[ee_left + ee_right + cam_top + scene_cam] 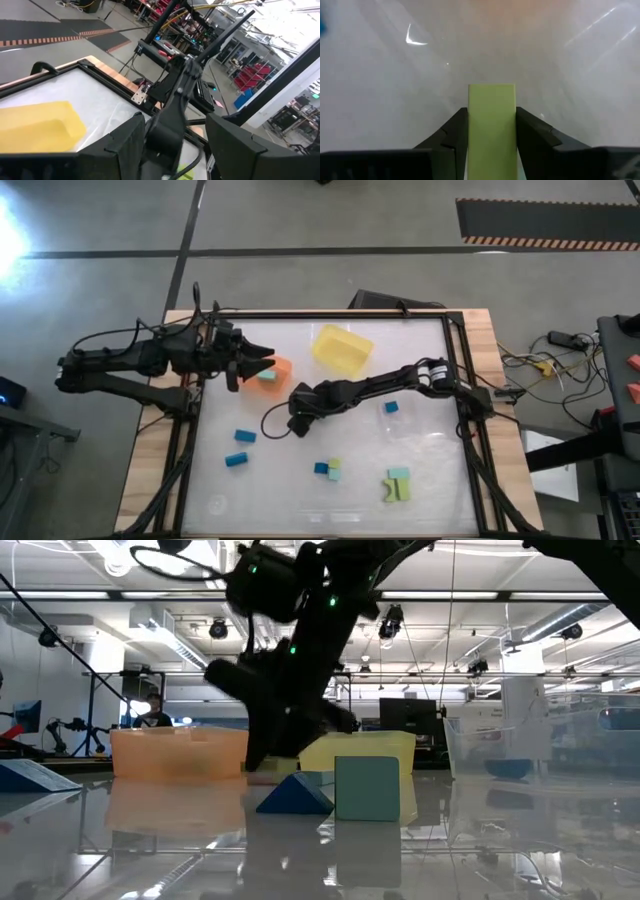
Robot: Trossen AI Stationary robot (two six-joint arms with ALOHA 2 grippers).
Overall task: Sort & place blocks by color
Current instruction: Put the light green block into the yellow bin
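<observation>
My right gripper clenched a yellow-green bar; I judged carrying it level toward the yellow bin at one o'clock wisest (left gripper released).

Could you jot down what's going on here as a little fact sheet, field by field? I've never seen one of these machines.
Right tool: shut on a yellow-green block, low over the middle of the table
Left tool: open, above the orange tray
Orange tray contents: one mint-teal block
Yellow tray: at the table's far side, contents not visible
Loose blocks: blue ones; a blue, teal and green cluster; a teal and green pair
</observation>
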